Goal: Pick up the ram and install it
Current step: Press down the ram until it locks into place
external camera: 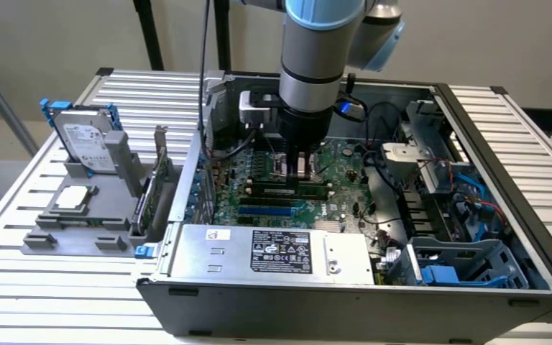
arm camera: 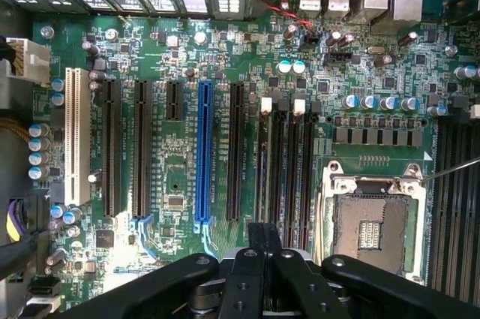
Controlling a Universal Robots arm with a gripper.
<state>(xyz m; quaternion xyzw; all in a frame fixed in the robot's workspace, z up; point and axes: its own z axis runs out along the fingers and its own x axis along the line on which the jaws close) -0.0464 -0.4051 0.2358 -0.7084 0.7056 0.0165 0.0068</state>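
Observation:
My gripper (external camera: 300,171) reaches straight down into the open computer case, over the middle of the green motherboard (external camera: 348,162). Its black fingers (arm camera: 247,274) are shut together with nothing visible between them. Their tips hover over the row of black memory slots (arm camera: 289,169), beside the bare processor socket (arm camera: 373,221). In the exterior view the ram (external camera: 286,191), a narrow green stick with dark chips, lies along the slots directly below the fingertips. I cannot tell whether the tips touch it.
The power supply (external camera: 267,251) fills the case's near side, and a drive cage (external camera: 458,266) with cables sits at the exterior view's right. Outside the case, a grey fixture (external camera: 37,241) holds a hard drive (external camera: 84,144), an expansion card (external camera: 156,187) and a silver processor chip (external camera: 72,198).

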